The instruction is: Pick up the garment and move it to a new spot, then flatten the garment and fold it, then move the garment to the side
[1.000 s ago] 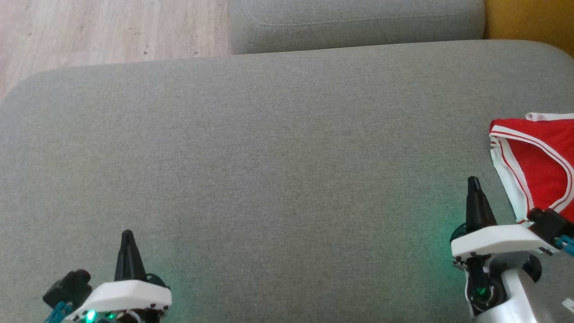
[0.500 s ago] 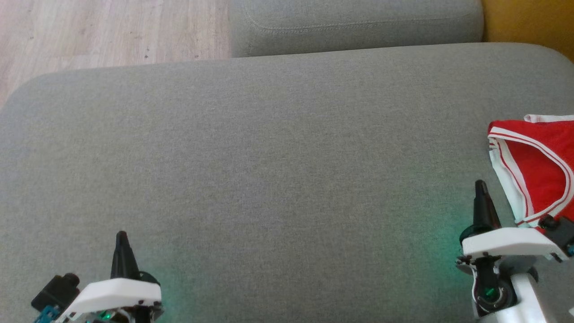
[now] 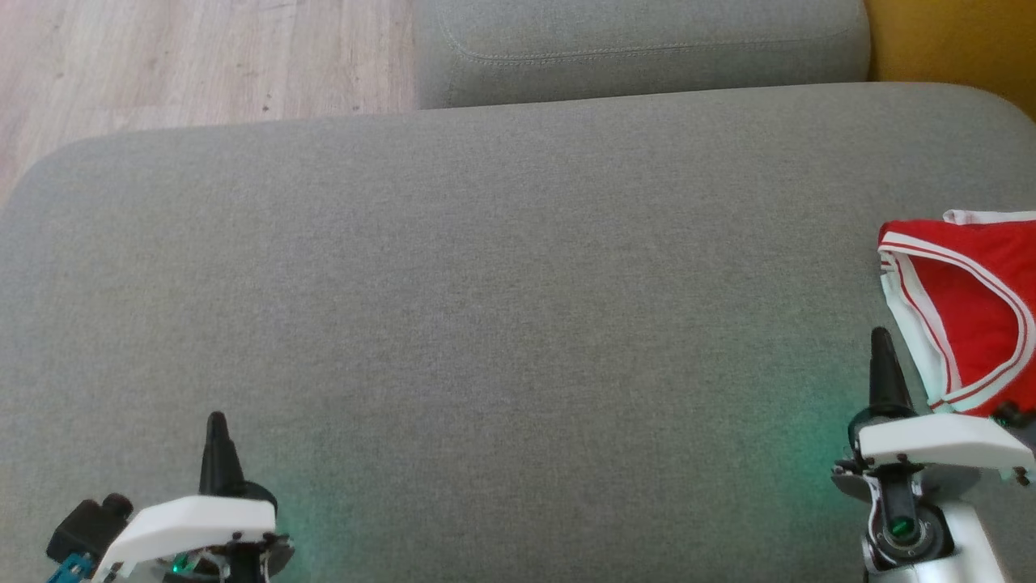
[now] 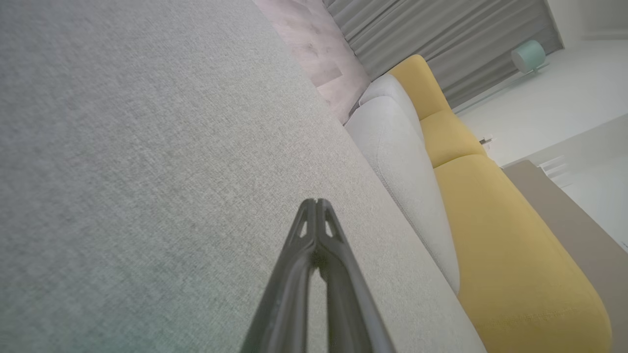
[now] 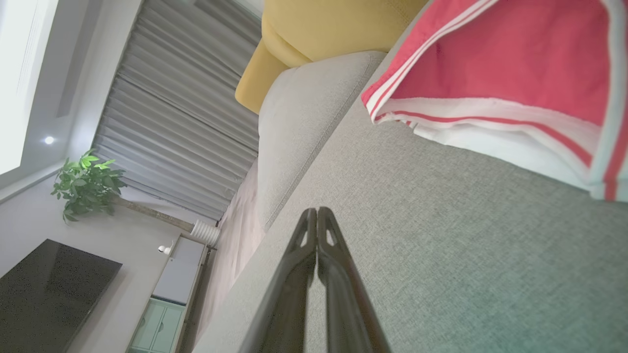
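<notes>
Right gripper [image 3: 880, 334] has slid back and rightward over a broad grey fabric sofa cushion [image 3: 486, 283]; left gripper [image 3: 215, 419] has shifted slightly left.
Both pairs of long dark fingers are pressed together, holding nothing. A red cloth garment with white striped trim [image 3: 971, 300] lies on the cushion's right side, just beside the right gripper.

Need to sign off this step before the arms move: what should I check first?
1. Left gripper shut, holding nothing: ok.
2. Right gripper shut, holding nothing: ok.
3. Garment lying on the grey cushion, at its right side: ok.
4. Right gripper apart from the garment: ok.
5. Garment folded flat: cannot tell, it runs past the head view's edge.
</notes>
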